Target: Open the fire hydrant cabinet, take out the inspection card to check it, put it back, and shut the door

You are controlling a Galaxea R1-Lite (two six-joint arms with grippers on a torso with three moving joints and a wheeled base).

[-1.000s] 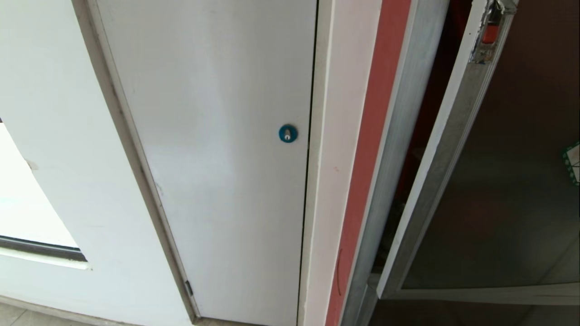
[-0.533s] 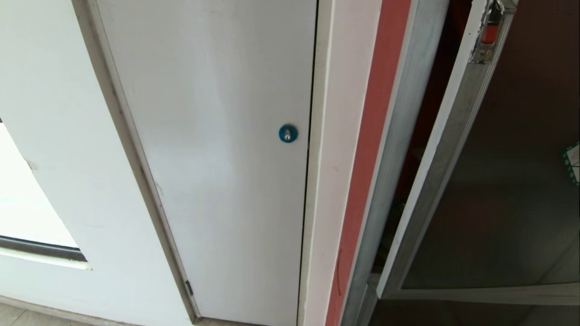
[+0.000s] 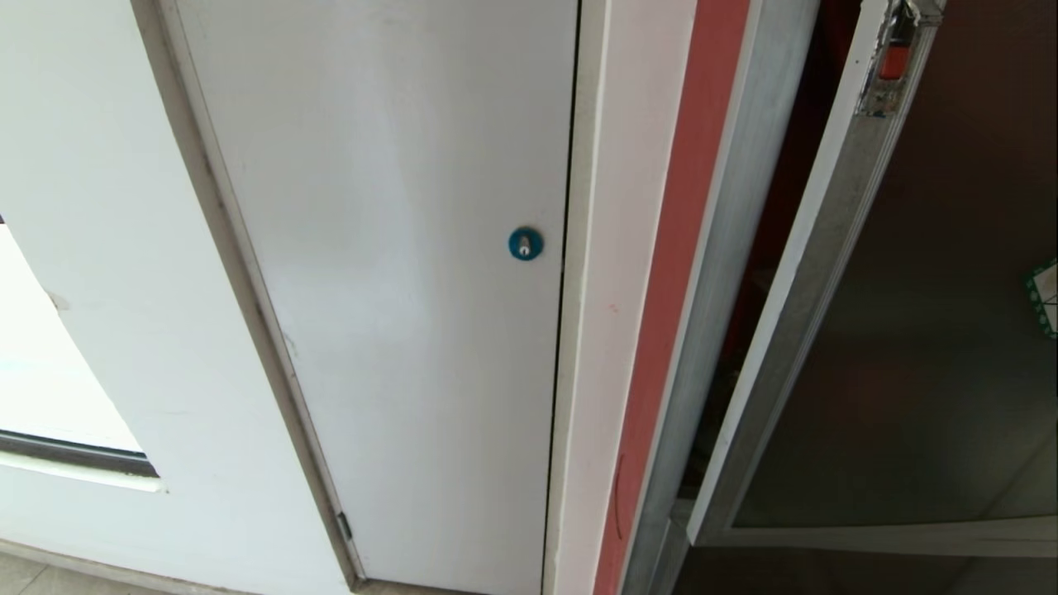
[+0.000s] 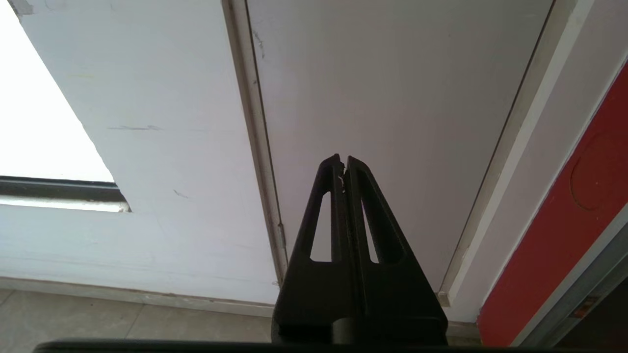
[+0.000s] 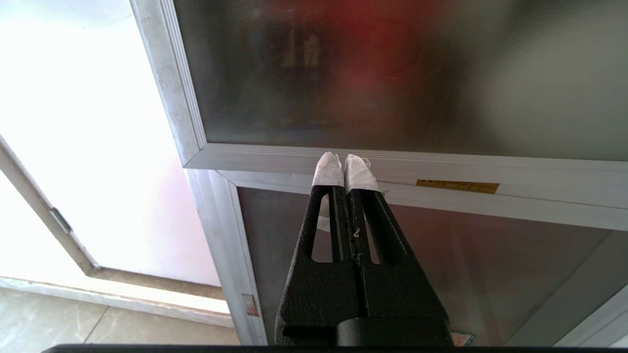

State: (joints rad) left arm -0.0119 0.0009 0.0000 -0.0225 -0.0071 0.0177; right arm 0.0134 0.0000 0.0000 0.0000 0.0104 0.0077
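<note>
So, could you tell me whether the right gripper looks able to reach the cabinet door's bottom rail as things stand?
Probably yes: the right gripper, shut and empty, points at the door, near its bottom rail, with nothing between them.

wall: white painted [image 3: 107, 248], scuffed, a few grey marks
grey door: pale, plain panel [image 3: 388, 289] set in the wall, shut, thin dark gap down its lock side
lock: blue round [image 3: 525, 243], silver centre, near the grey door's edge
hinge: small metal [image 3: 344, 525], low on the grey door's other edge
jamb: white strip [image 3: 599, 289] beside the grey door, faint pink smudges
red strip: painted band [image 3: 674, 273] just beside the jamb
window: bright opening [image 3: 50, 372] cut into the wall, washed out, dark sill bar [image 3: 78, 453] under it
floor: pale grey tiles [image 4: 98, 318], meeting the wall at a low skirting
light: daylight, strongest from the window
</note>
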